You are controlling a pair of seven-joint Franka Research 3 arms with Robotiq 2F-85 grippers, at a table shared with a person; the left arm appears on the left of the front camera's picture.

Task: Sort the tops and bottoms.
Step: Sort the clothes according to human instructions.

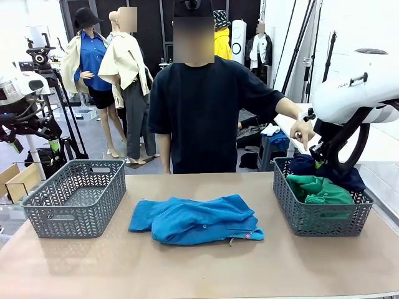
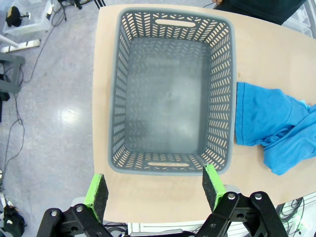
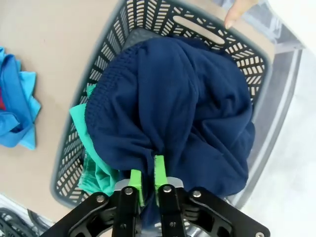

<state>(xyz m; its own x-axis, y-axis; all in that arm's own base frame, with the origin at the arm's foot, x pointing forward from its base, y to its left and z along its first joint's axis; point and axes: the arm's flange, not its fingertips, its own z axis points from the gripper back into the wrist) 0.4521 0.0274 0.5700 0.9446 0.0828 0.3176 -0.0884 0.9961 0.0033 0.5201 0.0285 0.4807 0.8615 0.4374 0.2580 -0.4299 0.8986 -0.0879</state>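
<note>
Pads (image 3: 159, 170) of the right gripper (image 3: 146, 168) clamp the large dark navy cloth bottoms (image 3: 187, 98) over the grey plastic lattice basket (image 3: 197, 30). The left gripper (image 2: 153, 177) hangs with its jaws apart above a second grey basket (image 2: 114, 98).

A tan-topped table (image 1: 75, 261) spans the foreground, evenly lit. Off its left edge the floor (image 2: 49, 108) is glossy grey, with a soft patch of overhead glare and thin black cables (image 2: 17, 118) trailing across it. Beyond the far edge stand dark wall panels (image 1: 149, 25). A white wall (image 1: 340, 37) rises past the far right corner, with black poles (image 1: 299, 50) slanting before it. A cardboard box (image 1: 22, 179) sits off the left edge, near a black tripod (image 1: 65, 106). The tall white unit (image 1: 239, 40) at the back may be an appliance.
</note>
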